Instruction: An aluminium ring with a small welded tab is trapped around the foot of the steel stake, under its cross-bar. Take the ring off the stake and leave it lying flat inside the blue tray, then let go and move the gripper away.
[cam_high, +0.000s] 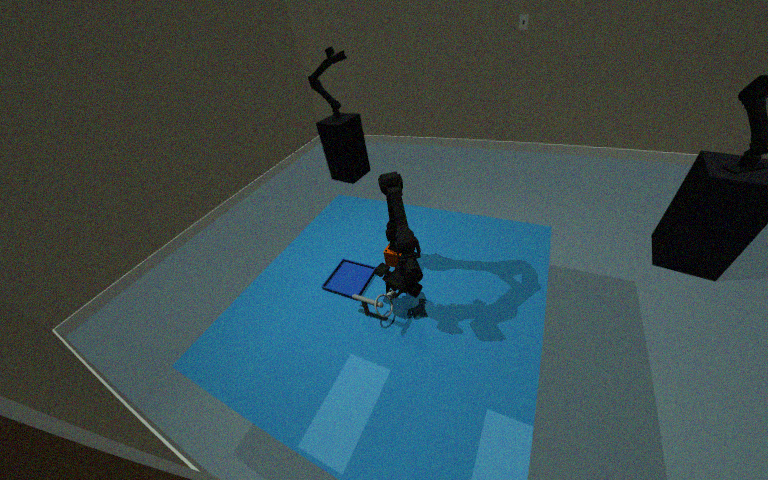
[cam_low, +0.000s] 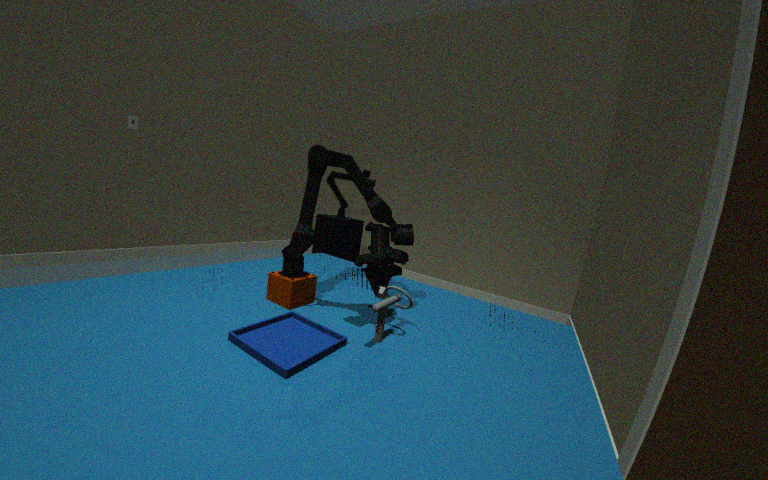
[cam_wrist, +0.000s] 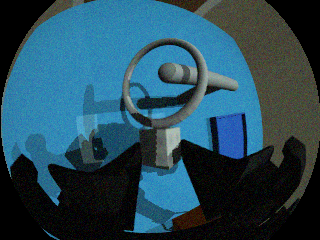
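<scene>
The aluminium ring (cam_high: 376, 305) (cam_low: 408, 296) (cam_wrist: 127, 90) is up at cross-bar height, above the stake's foot, its plane steeply tilted. Its small blocky tab (cam_low: 381, 289) (cam_wrist: 169, 145) sits between my fingertips. My gripper (cam_high: 391, 292) (cam_low: 380, 286) (cam_wrist: 160, 146) is shut on that tab, beside the cross-bar's end. The steel stake (cam_low: 380, 328) stands on the mat; its grey cross-bar (cam_high: 365, 300) (cam_low: 386, 302) (cam_wrist: 220, 81) has one end showing inside the ring's outline. I cannot tell whether that end passes through the ring. The blue tray (cam_high: 350, 279) (cam_low: 287, 342) (cam_wrist: 230, 136) holds nothing visible.
The orange base block (cam_high: 391, 255) (cam_low: 291, 289) of my arm stands behind the tray in the exterior view. Two black pedestals (cam_high: 343, 148) (cam_high: 699, 215) with other arms stand off the blue mat (cam_high: 271, 339). The stake is close beside the tray.
</scene>
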